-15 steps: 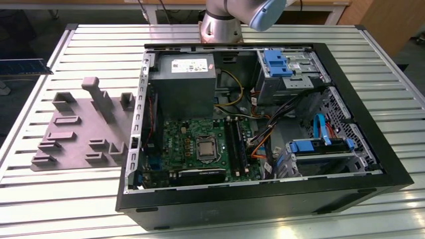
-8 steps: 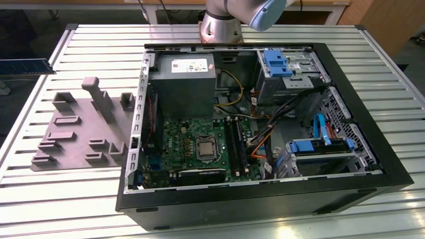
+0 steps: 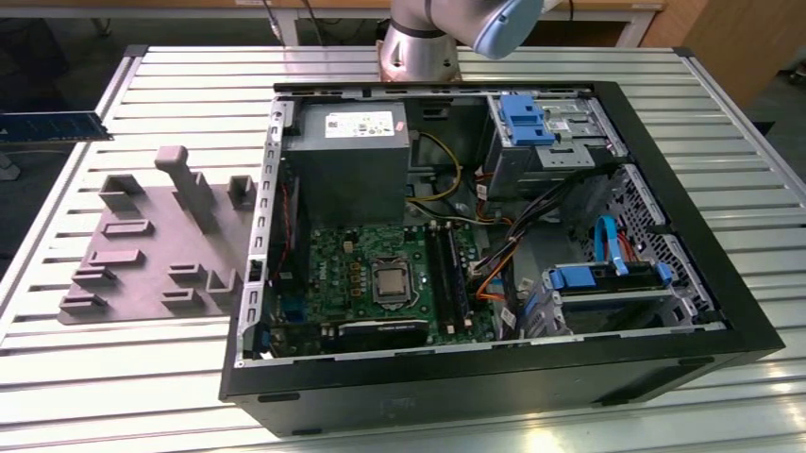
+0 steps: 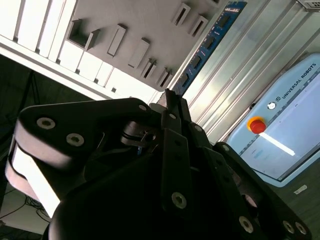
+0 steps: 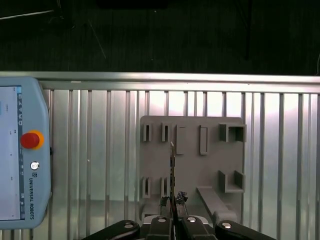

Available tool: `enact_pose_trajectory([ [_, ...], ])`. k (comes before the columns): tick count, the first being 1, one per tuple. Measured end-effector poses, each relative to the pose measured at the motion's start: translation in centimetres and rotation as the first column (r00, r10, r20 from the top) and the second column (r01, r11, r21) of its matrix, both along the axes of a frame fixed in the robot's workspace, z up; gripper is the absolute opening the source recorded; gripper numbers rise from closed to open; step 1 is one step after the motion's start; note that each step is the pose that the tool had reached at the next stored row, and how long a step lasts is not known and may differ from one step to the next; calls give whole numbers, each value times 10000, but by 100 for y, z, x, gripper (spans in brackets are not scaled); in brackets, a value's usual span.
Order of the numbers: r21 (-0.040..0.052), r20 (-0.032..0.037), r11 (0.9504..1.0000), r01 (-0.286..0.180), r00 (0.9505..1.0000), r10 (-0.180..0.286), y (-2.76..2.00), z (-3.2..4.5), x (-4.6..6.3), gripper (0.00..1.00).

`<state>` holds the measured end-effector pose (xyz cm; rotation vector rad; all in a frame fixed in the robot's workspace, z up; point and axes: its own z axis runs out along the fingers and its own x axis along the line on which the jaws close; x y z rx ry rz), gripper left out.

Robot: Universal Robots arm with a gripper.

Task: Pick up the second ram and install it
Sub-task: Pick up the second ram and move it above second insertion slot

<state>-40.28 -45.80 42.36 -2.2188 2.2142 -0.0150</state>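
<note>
The second ram (image 5: 173,165) is a thin blue-green stick seen edge-on in the first wrist view, standing up from between the fingers of my gripper (image 5: 173,202), which is shut on it. It hangs above the grey slotted fixture (image 5: 192,150). In the second wrist view the ram (image 4: 210,45) runs on from the gripper (image 4: 168,98) over the ribbed table. In the exterior view the ram (image 3: 51,125) shows level at the far left edge, above and beyond the fixture (image 3: 151,245). The open computer case (image 3: 705,349) holds the green motherboard (image 3: 365,255) with its long black slots (image 3: 447,269).
A teach pendant with a red stop button (image 5: 25,165) lies on the ribbed metal table (image 5: 280,150) beside the fixture. In the case are a grey power supply (image 3: 346,160), blue drive brackets (image 3: 523,118) and loose cables (image 3: 497,269). The arm's base (image 3: 422,42) stands behind the case.
</note>
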Motion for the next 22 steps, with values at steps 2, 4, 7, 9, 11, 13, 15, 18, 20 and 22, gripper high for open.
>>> enact_pose_trajectory([
  [2, -1, -1, 10000, -1, 10000, 1, 0, 1, 4, 14],
  [4, -1, -1, 10000, 0, 10000, 0, 0, 1, 6, 14],
  [7, -1, -1, 10000, -2, 10000, 2, 0, 1, 20, 14],
  [9, -1, -1, 10000, -1, 10000, 1, 0, 1, 30, 14],
  [11, -1, -1, 10000, -2, 10000, 2, 0, 1, 44, 14],
  [13, -1, -1, 10000, -1, 10000, 1, 0, 1, 63, 14],
  [15, -1, -1, 10000, -1, 10000, 1, 0, 1, 97, 14],
  [18, -1, -1, 10000, -1, 10000, 1, 0, 1, 175, 14],
  [20, -1, -2, 10000, -1, 10000, 1, 0, 1, 232, 14],
  [22, 0, 0, 10000, -1, 10000, 1, 0, 0, 287, 14],
])
